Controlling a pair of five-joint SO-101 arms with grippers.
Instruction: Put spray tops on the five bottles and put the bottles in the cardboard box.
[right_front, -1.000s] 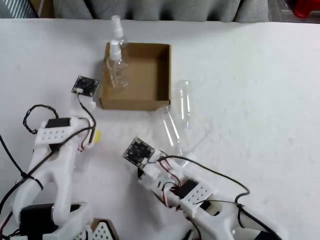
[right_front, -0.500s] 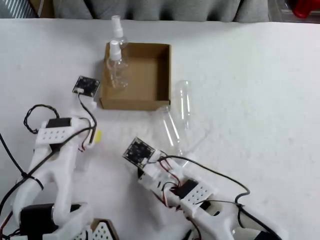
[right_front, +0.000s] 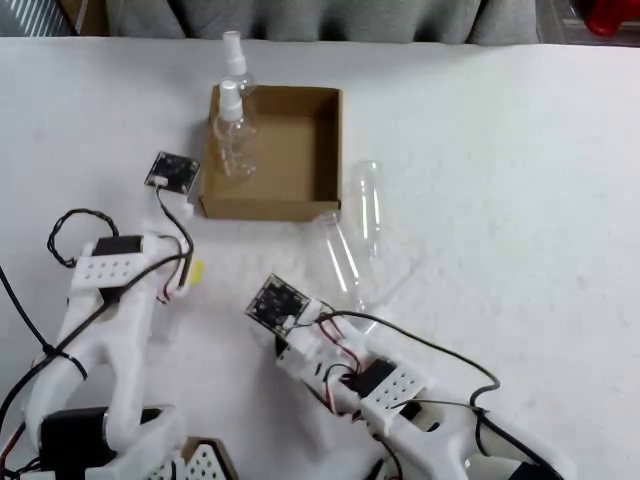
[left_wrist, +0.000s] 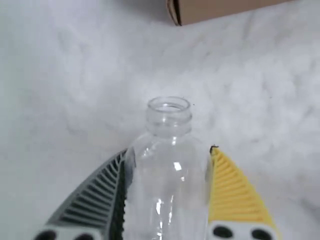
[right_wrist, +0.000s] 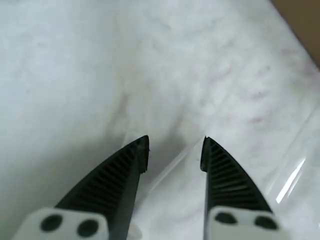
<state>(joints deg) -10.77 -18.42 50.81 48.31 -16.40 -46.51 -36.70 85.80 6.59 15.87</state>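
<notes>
Reaching in from the tabletop's near left corner, the left arm bends toward the cardboard box (right_front: 265, 208), which sits left of middle toward the far edge. The left gripper (left_wrist: 167, 152) is clenched on an uncapped bottle (left_wrist: 169, 175). The right gripper (right_wrist: 174, 142) hangs spread apart near the near edge, beside a lying bottle (right_front: 340, 255). Bare tabletop (right_front: 520, 180) stretches to the right edge.

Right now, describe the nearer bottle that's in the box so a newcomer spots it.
Start at the cardboard box. The bottle is inside it, by the left wall, spray top on. The other topped bottle is inside too, behind this one.
</notes>
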